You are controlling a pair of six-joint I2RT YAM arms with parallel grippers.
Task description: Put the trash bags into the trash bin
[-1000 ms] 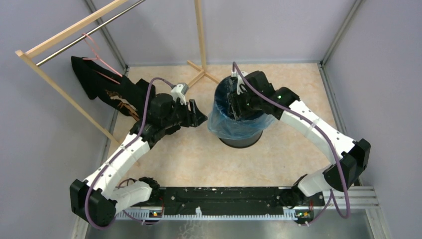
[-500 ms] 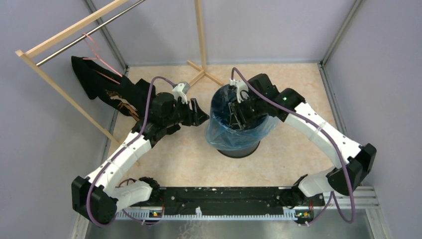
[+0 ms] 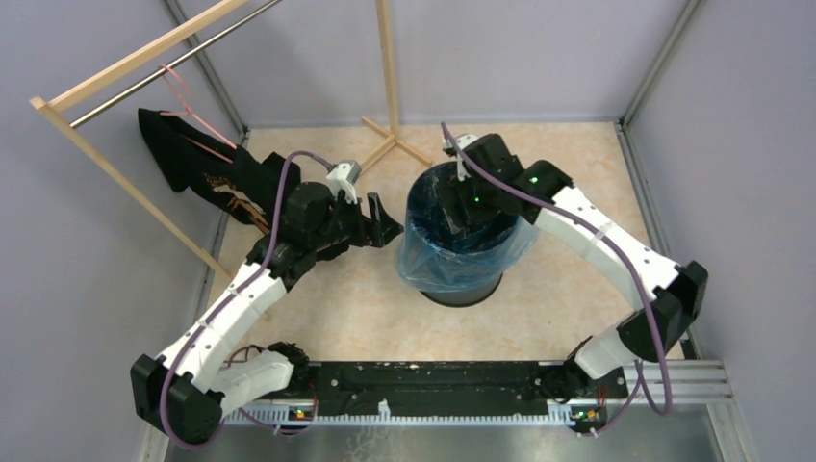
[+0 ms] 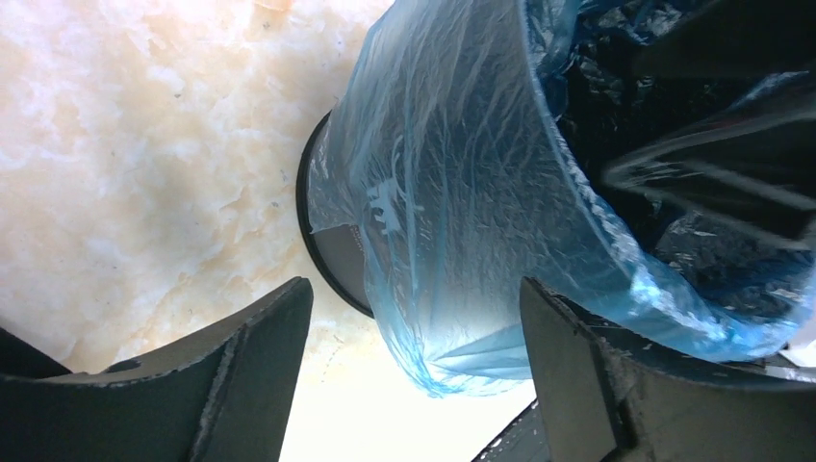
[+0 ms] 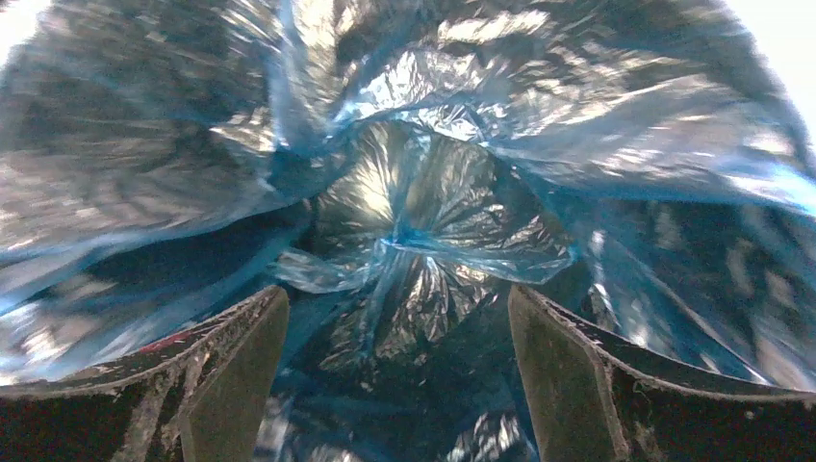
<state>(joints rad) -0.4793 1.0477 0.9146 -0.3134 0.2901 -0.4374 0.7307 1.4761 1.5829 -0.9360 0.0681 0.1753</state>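
The dark trash bin [image 3: 464, 285] stands upright at mid table. The light-blue trash bag [image 3: 433, 258] lines it, its edge folded over the rim and hanging down the outside. My left gripper [image 3: 383, 219] is open and empty just left of the bin; in the left wrist view the bag [image 4: 452, 212] and bin wall [image 4: 332, 255] lie beyond its open jaws. My right gripper [image 3: 460, 204] is inside the bin's mouth, open; the right wrist view shows crumpled bag film [image 5: 414, 221] down the bin, nothing between the fingers [image 5: 236, 371].
A wooden rack [image 3: 125, 58] with a metal rail stands at the back left, a black cloth garment [image 3: 207, 173] hanging from it. A wooden post with a cross foot [image 3: 390, 140] stands behind the bin. Grey walls enclose the table.
My right gripper has shifted a little inside the bin's mouth. The bag's edge still hangs down the bin's left side. My left gripper has barely moved.
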